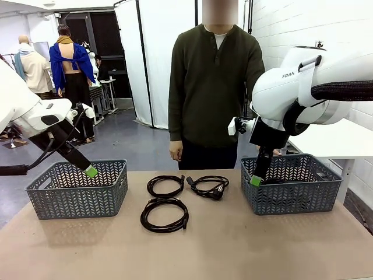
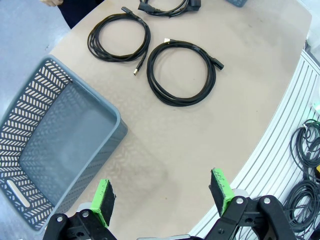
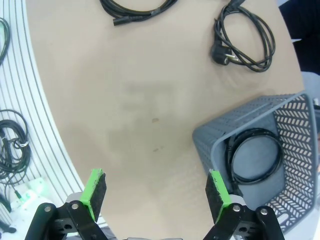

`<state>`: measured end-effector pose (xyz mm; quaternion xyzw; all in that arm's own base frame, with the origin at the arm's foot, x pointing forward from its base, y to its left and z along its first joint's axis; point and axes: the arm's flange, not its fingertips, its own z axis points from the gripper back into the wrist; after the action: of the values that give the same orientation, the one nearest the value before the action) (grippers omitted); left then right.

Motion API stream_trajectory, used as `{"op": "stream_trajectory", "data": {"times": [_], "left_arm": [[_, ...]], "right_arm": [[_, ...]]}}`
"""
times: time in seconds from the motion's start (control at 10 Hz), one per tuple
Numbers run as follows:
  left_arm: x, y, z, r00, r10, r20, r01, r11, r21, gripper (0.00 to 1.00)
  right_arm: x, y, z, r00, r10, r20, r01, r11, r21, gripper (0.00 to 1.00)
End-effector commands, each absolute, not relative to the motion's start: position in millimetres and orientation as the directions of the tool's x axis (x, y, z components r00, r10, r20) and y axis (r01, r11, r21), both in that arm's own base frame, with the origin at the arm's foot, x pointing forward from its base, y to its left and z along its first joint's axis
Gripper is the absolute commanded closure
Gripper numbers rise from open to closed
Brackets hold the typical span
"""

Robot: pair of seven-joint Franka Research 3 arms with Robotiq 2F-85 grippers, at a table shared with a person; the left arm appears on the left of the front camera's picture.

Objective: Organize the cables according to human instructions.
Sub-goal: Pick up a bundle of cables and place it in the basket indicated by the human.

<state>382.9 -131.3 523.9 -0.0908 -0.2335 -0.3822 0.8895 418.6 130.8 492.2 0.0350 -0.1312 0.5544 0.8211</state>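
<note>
Three coiled black cables lie mid-table: one at the back left [image 1: 165,185] [image 2: 119,37], one nearer the front [image 1: 164,214] [image 2: 182,72], and one with a chunky plug [image 1: 208,186] [image 3: 245,37]. Another coiled cable [image 3: 255,160] lies inside the right grey basket [image 1: 291,201] [image 3: 210,135]. My left gripper [image 1: 90,171] [image 2: 162,195] hangs open and empty over the inner rim of the left basket [image 1: 76,198] [image 2: 60,145]. My right gripper [image 1: 256,181] [image 3: 156,192] is open and empty at the right basket's inner edge. The human [image 1: 215,87] stands behind the table, arms down.
The left basket holds nothing. Bare brown tabletop [image 1: 233,245] stretches in front of the cables. Loose cords [image 2: 305,165] [image 3: 12,140] lie on the ribbed surface past the table's near edge. A white table [image 1: 338,140] stands at the right, and other people are far back left.
</note>
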Motion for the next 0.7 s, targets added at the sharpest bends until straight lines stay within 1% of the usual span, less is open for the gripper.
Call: {"op": "stream_trajectory", "data": {"times": [0.0, 0.4, 0.6], "left_arm": [[383, -129, 523, 0.589, -0.637, 0.498, 0.730, 0.683, 0.010, 0.00], [383, -129, 523, 0.589, -0.637, 0.498, 0.730, 0.683, 0.010, 0.00], [383, -129, 523, 0.589, -0.637, 0.498, 0.730, 0.683, 0.010, 0.00]], "right_arm": [[420, 132, 493, 0.352, 0.902, 0.251, -0.918, 0.385, -0.093, 0.00], [419, 131, 492, 0.351, 0.901, 0.254, -0.920, 0.383, -0.088, 0.00], [431, 145, 492, 0.393, 0.885, 0.250, -0.903, 0.423, -0.077, 0.00]]}}
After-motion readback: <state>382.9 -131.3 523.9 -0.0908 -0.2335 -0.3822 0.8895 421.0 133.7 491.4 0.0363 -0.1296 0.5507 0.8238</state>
